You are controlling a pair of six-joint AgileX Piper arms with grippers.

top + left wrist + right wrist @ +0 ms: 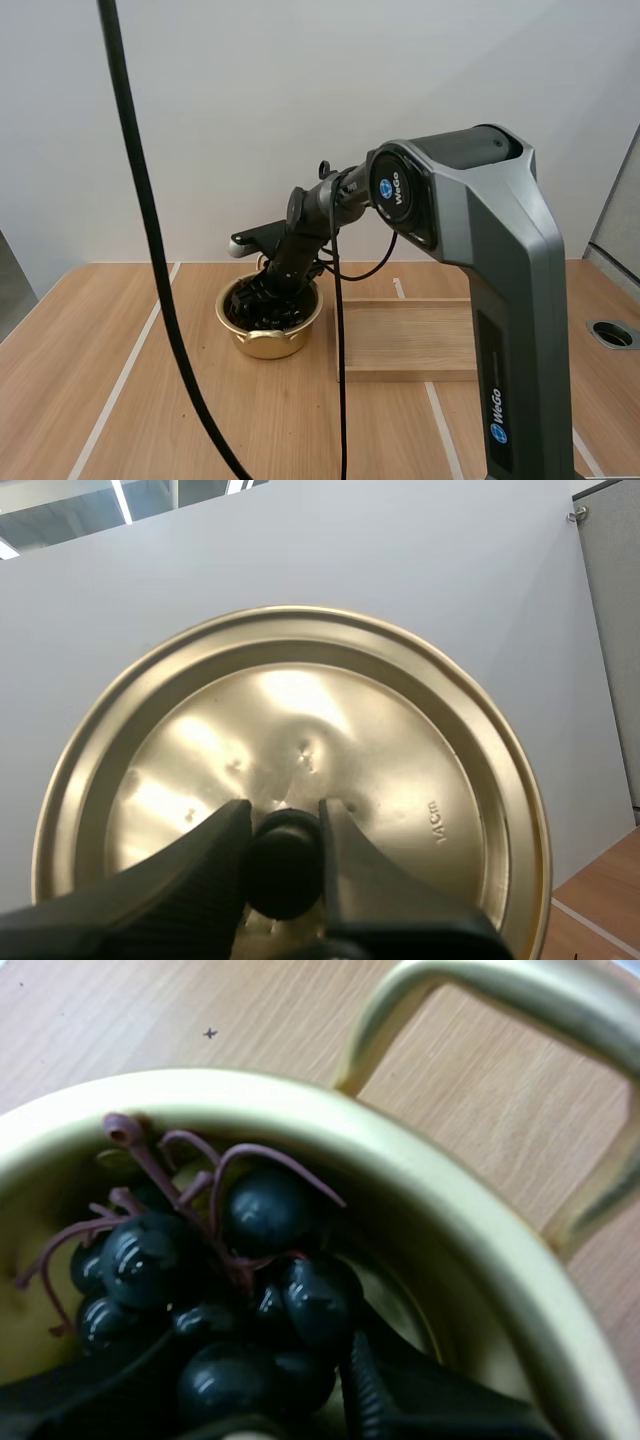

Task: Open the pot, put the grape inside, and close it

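Note:
A gold pot [268, 343] stands uncovered on the table left of centre. My right gripper [262, 300] reaches down into it. Inside the pot [300, 1100] lies a bunch of dark grapes [265, 1210] with reddish stems, and my right gripper [250, 1355] has its ribbed fingers [400, 1400] pressed against either side of the bunch, low in the pot. The pot's handle [480, 985] arches over the wood beyond the rim. My left gripper [283, 810] is shut on the black knob [284, 860] of the gold lid [400, 750], held up in front of the white wall.
A shallow wooden tray [410, 340] lies just right of the pot, under the right arm. White tape lines run across the wooden table [120, 400]. A round grommet hole [612, 334] sits at the table's right edge.

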